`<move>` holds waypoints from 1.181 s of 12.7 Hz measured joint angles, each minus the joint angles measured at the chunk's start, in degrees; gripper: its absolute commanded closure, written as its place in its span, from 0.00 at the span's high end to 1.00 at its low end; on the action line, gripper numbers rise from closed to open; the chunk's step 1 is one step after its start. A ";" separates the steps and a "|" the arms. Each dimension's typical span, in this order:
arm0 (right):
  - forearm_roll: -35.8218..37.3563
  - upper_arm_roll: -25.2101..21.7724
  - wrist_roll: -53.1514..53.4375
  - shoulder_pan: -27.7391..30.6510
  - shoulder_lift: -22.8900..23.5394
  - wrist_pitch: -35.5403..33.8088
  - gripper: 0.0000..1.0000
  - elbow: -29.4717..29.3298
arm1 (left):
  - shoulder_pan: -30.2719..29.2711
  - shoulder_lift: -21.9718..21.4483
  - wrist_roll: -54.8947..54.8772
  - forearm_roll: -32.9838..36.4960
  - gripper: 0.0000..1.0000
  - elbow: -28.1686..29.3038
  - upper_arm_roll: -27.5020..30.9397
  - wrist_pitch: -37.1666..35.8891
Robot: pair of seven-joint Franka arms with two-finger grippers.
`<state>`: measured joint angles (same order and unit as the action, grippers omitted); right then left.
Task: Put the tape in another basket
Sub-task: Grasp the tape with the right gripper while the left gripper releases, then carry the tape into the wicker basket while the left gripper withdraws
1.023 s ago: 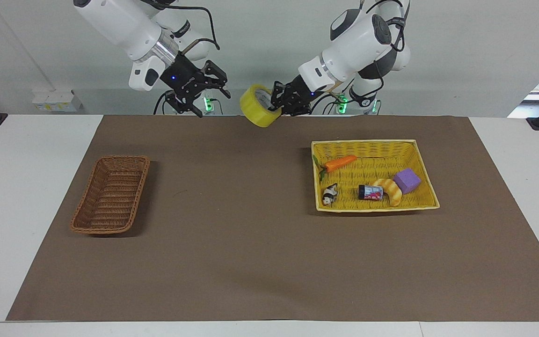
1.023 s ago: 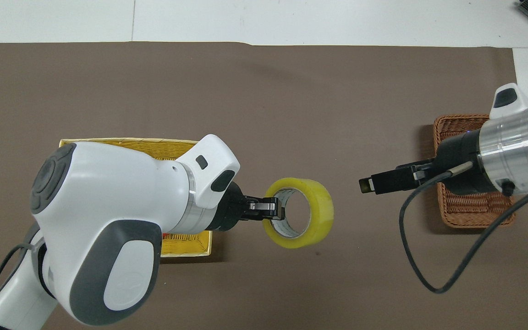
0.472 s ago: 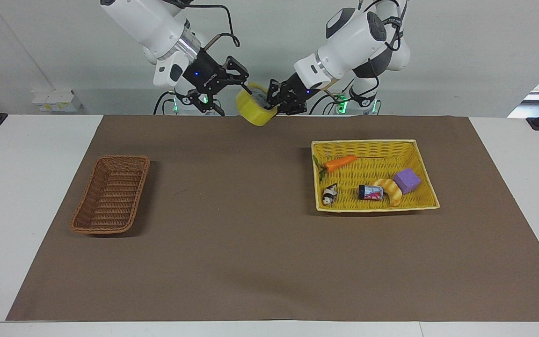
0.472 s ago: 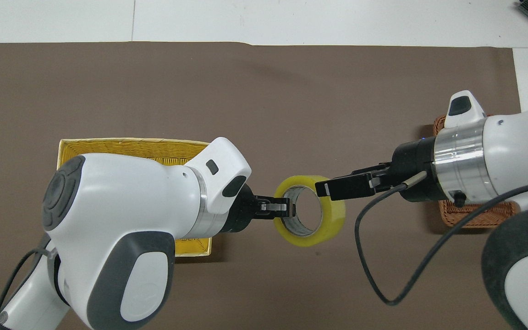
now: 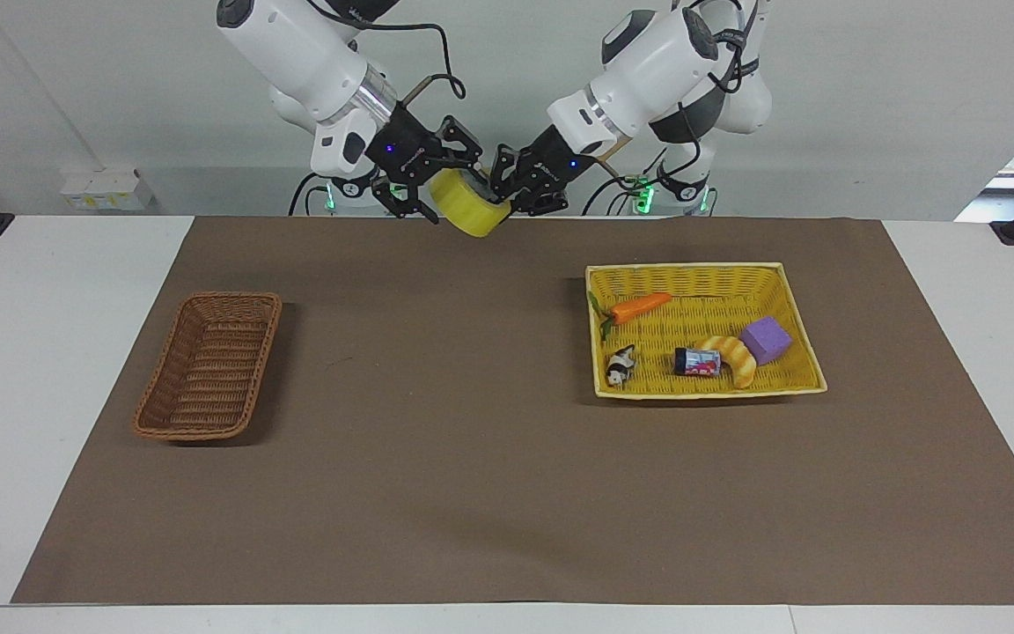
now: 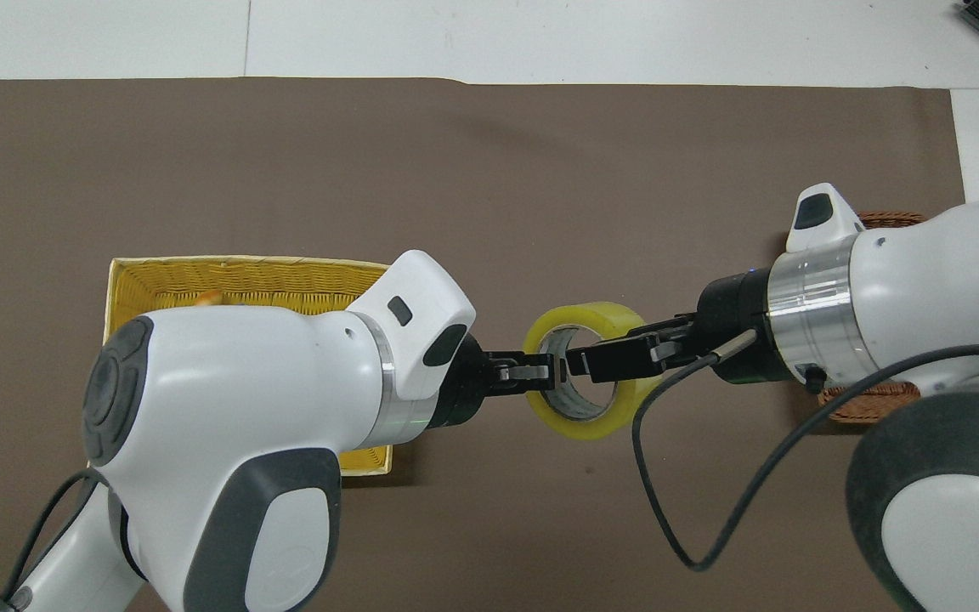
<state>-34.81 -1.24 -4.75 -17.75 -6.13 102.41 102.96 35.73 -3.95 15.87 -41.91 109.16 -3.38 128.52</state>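
Note:
The tape (image 5: 465, 210), a wide yellowish roll, hangs in the air over the mat, midway between the two baskets. My left gripper (image 5: 501, 187) is shut on the roll's wall; in the overhead view it (image 6: 542, 372) grips the side toward the yellow basket. My right gripper (image 5: 450, 187) is open, its fingers straddling the other side of the tape (image 6: 593, 316), one finger (image 6: 600, 360) reaching into the core hole. The dark-brown wicker basket (image 5: 208, 365) lies empty toward the right arm's end, mostly hidden under the right arm in the overhead view (image 6: 868, 401).
The yellow basket (image 5: 685, 268) toward the left arm's end holds a toy carrot (image 5: 641, 306), a purple block (image 5: 766, 340), a bread piece (image 5: 733, 357), a small can (image 5: 696, 362) and a toy cow (image 5: 620, 366). A brown mat (image 5: 437, 458) covers the table.
The right gripper has swung in from over the brown basket to the tape and now straddles its wall. The left gripper has carried the tape a little toward the right arm.

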 measured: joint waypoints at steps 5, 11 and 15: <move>0.68 0.17 3.83 -0.60 -0.17 0.00 0.00 0.32 | 0.02 -0.13 0.26 -0.25 0.47 -0.03 -0.21 -0.05; 2.77 -0.17 4.09 -0.57 -0.16 0.00 0.00 0.65 | -0.10 -2.28 14.52 -0.52 1.00 -0.18 0.77 -0.18; 3.36 -0.31 4.09 0.87 -0.20 -0.18 0.00 0.80 | -5.35 -4.83 15.92 5.35 1.00 -0.19 1.78 -8.12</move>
<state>-31.44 -1.55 -0.65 -16.88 -6.33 102.24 103.77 30.37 -8.77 31.80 -36.56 108.98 -1.60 120.40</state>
